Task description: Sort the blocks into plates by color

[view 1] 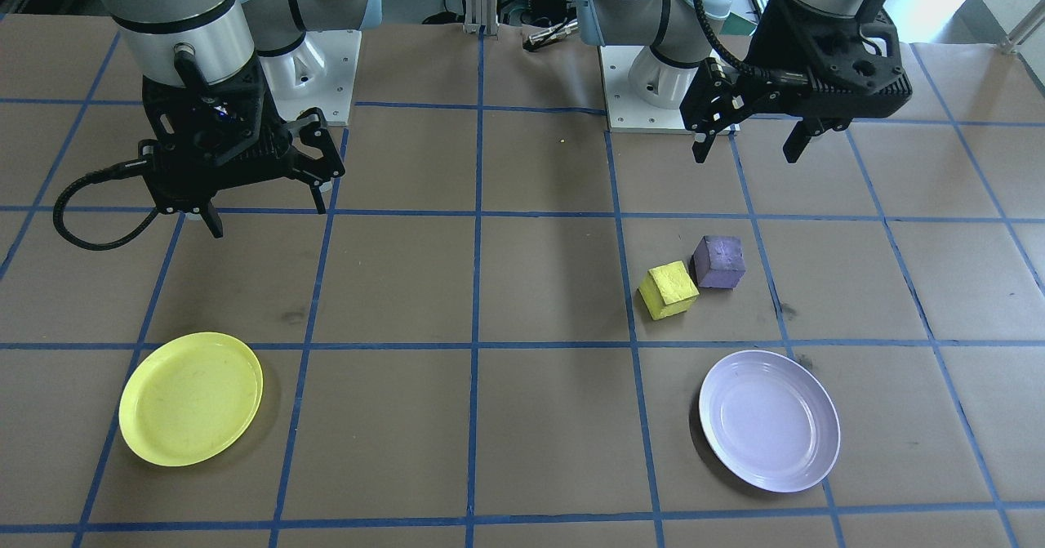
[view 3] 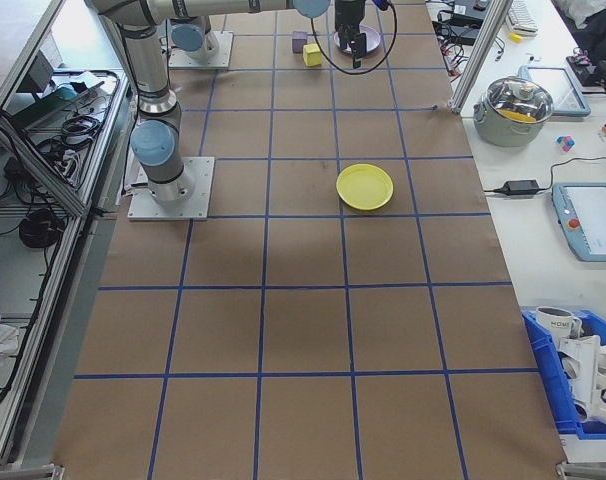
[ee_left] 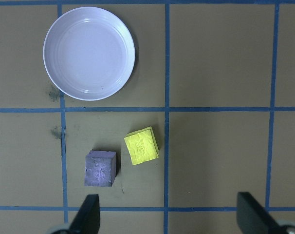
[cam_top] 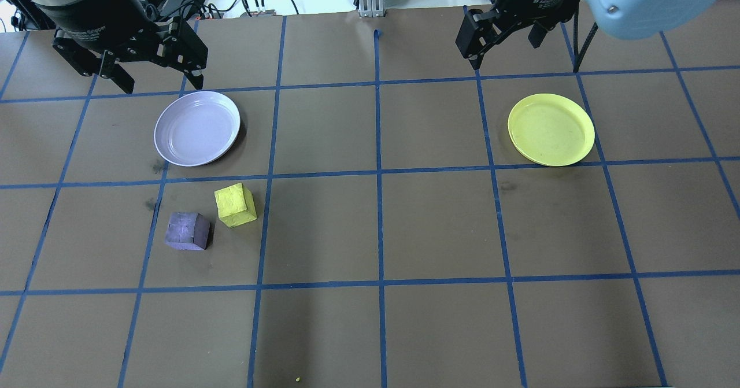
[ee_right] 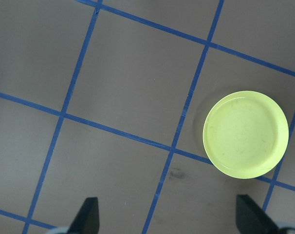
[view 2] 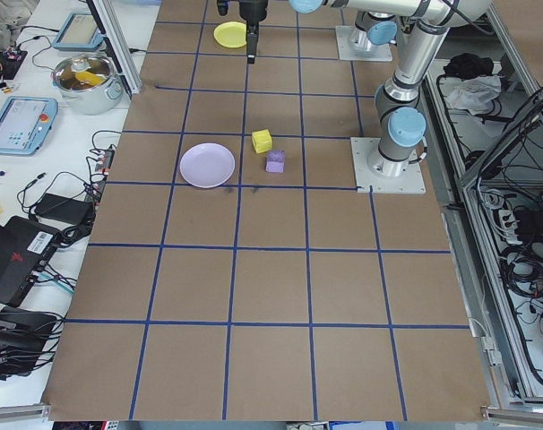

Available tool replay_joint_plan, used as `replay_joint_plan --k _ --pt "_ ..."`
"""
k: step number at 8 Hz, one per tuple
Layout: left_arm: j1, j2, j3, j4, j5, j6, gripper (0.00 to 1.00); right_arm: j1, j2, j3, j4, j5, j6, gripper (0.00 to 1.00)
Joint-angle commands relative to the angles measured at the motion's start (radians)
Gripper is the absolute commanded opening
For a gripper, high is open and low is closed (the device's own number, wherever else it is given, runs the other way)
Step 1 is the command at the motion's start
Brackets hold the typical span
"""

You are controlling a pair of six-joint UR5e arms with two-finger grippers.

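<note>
Two chalky cubes, yellow and purple, lie untouched; both grippers spread.

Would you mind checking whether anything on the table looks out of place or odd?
Nothing stands out. The yellow block and purple block sit upright near the lavender plate; the yellow plate lies flat and empty.

L hand & R hand: both raised above table, fingers spread wide, holding nothing.
</note>
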Motion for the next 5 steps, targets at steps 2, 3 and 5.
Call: replay_joint_plan --k 2,3,5 --pt "0.021 -0.005 -0.013 -0.004 0.005 0.062 1.00 -0.001 0.004 0.002 -0.012 -0.004 0.001 1.00" --pt "0.044 -0.007 -0.018 -0.022 0.012 0.083 1.00 -0.001 0.004 0.009 -0.010 0.002 0.004 1.00" --pt "0.116 0.001 -0.088 -0.032 0.011 0.085 1.00 -0.002 -0.005 0.040 -0.009 0.001 0.003 1.00"
